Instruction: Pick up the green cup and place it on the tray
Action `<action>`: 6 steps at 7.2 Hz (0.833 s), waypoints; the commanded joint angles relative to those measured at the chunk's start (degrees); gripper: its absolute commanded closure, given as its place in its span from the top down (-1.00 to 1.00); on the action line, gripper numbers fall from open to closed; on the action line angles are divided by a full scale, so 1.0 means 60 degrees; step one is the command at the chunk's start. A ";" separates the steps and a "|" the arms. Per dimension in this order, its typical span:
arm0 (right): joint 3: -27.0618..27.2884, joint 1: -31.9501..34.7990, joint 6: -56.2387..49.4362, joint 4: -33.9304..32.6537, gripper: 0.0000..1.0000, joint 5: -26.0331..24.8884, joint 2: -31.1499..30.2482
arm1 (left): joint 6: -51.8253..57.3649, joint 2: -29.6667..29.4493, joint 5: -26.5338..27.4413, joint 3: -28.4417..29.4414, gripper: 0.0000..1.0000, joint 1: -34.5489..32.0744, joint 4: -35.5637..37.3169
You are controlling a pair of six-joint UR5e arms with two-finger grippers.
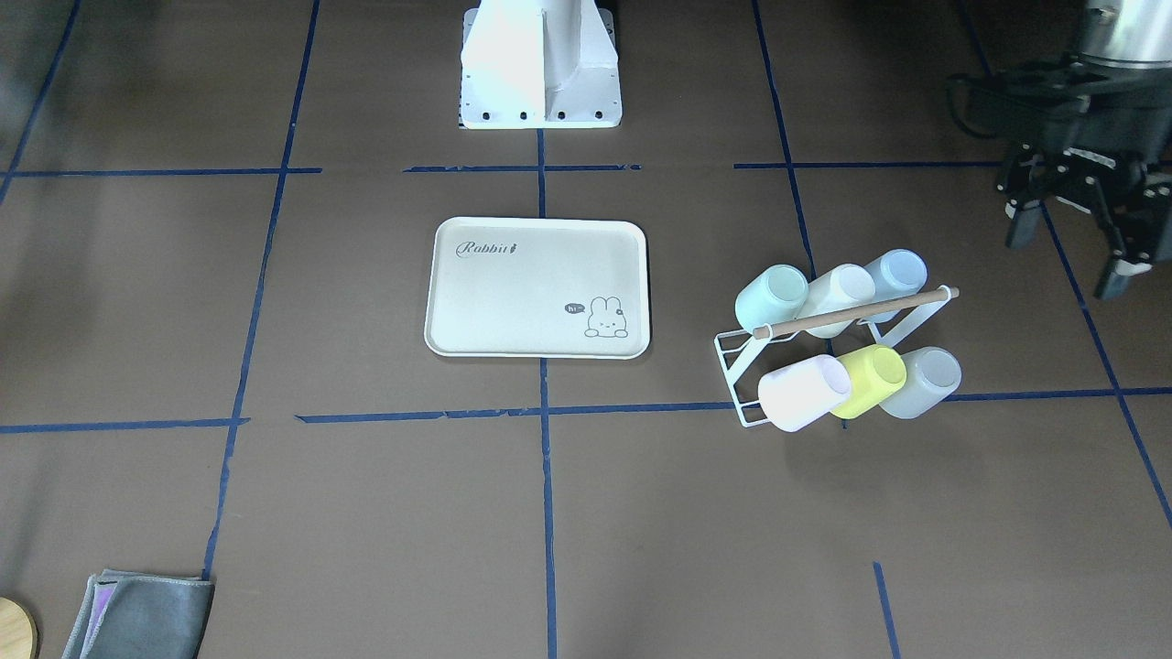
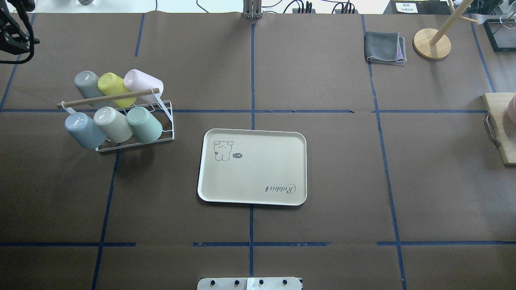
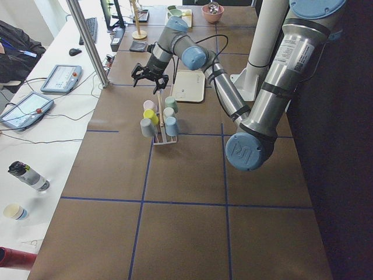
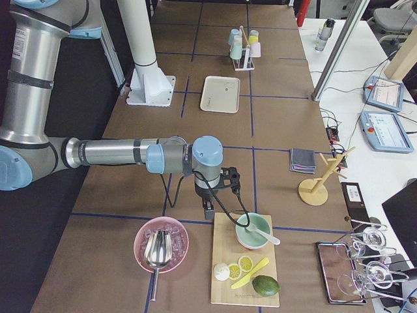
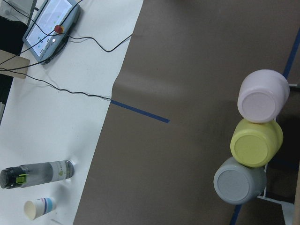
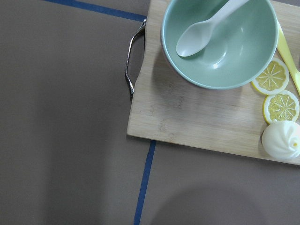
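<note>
overhead exterior gives me the count: six smooth plastic cups, one white wire rack with a wooden rod across its top, and one tray. the rack holds all six cups, tilted on its pegs, three to a row. the row on the robot's side has a pale blue cup, a cream cup and the small pale mint-green cup. that green cup sits at the row's end nearest the cream rectangular plastic tray with the rabbit drawing, near it but not touching. the cream cup is just beside it and the rod runs above. the far row has a grey cup, a yellow-green cup and a pale pink cup.

the left gripper hangs off past the rack's blue-and-grey end, fingers spread, gripping nothing. the right gripper shows only in the side view, its fingers wide open. its wrist camera looks down on a wooden board carrying a mint-green bowl with a white spoon in it, beside two lemon slices. a folded grey cloth and a wooden stand sit at the far right.
</note>
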 commanded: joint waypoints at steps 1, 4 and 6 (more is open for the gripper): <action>-0.0006 0.0000 0.0001 0.0000 1.00 0.0005 0.0006 | 0.1773 -0.0529 0.2695 -0.0548 1.00 0.1547 0.2077; -0.0006 0.0000 0.0001 0.0000 1.00 -0.0010 0.0006 | 0.2279 -0.1247 0.5265 -0.0578 1.00 0.3294 0.4933; -0.0021 0.0000 0.0015 0.0000 1.00 0.0019 -0.0009 | 0.2367 -0.1221 0.5504 -0.0433 1.00 0.4052 0.5148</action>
